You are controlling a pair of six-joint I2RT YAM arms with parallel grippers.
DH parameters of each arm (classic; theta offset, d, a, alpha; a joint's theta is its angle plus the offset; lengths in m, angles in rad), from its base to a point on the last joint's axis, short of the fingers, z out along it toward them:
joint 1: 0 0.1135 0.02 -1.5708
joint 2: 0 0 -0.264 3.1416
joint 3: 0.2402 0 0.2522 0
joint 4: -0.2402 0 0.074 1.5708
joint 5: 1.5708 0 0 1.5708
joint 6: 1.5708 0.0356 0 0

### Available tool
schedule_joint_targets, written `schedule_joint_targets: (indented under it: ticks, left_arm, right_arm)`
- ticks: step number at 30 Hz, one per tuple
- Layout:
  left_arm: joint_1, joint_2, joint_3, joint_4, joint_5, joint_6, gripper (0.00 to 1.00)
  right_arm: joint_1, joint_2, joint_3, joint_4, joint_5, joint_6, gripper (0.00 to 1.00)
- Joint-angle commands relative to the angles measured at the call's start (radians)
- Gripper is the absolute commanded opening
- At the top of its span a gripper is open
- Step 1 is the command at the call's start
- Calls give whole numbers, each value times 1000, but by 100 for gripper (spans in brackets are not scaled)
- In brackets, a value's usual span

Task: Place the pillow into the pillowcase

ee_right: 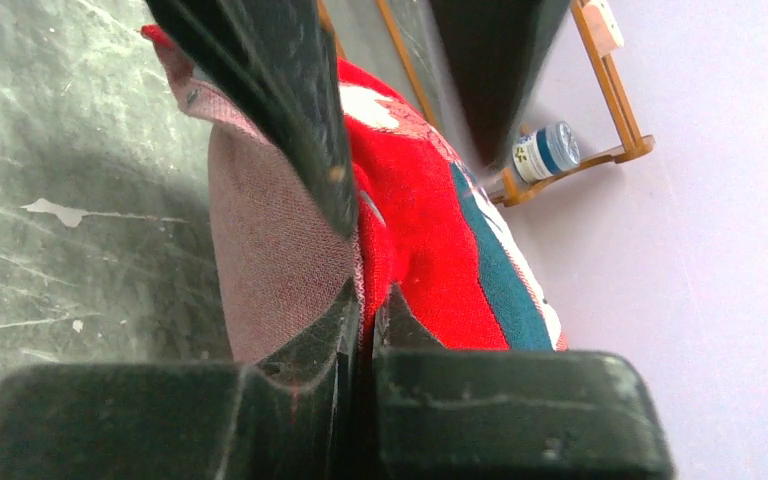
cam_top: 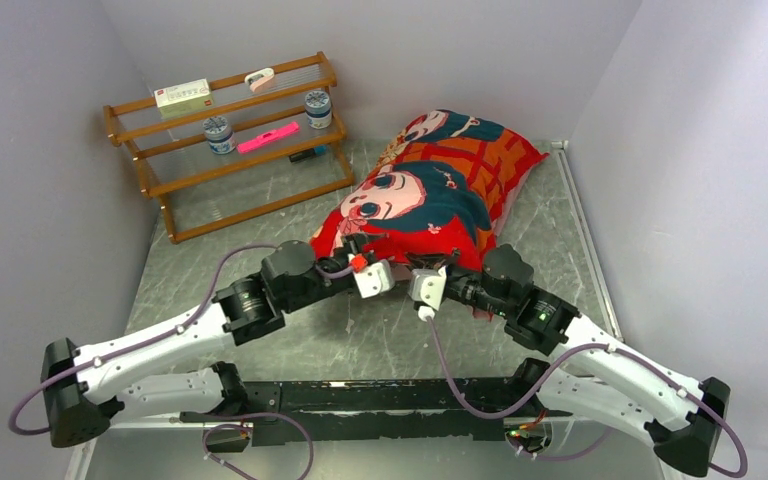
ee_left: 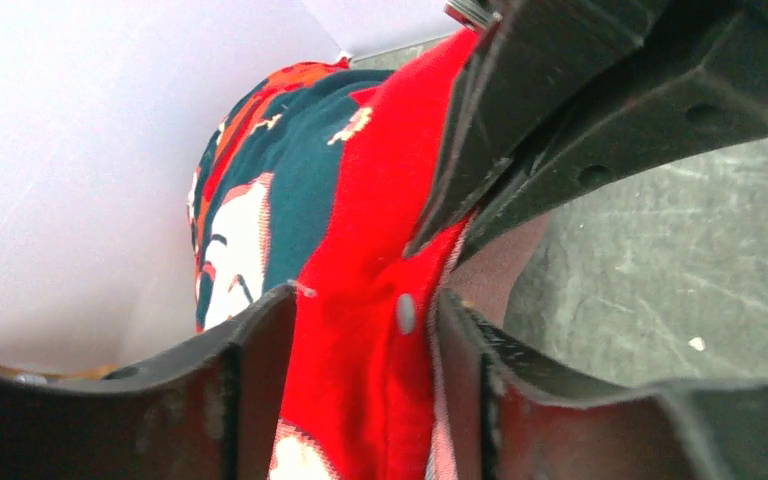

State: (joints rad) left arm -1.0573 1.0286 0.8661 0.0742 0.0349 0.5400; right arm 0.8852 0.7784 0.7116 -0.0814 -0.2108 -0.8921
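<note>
Pinching pillowcase (cam_top: 430, 190) edge, right tool (ee_right: 365, 305)

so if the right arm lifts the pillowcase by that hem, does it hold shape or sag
Probably floppy at the edge: the hem of the pillowcase folds and creases where the right gripper pinches it. The body bulges plump, so it would likely sag and drag rather than lift flat. Its weave looks coarse, so slipping seems unlikely.
</note>
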Motion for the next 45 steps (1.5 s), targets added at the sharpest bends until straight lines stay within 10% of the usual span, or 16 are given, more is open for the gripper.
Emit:
schedule_joint_targets:
  ticks: [1, 17, 45]
  left_arm:
    - [-3, -112, -13, 40, -31, 48, 66]
    - [-4, -57, -42, 21, 138, 124, 88]
    - [-56, -7, -204, 418, -32, 45, 54]
  right_arm:
    - [-6, -39, 12, 130, -37, -10, 0]
    - [-5, -65, -6, 178, -65, 47, 0]
    - [-5, -67, -3, 223, -64, 140, 0]
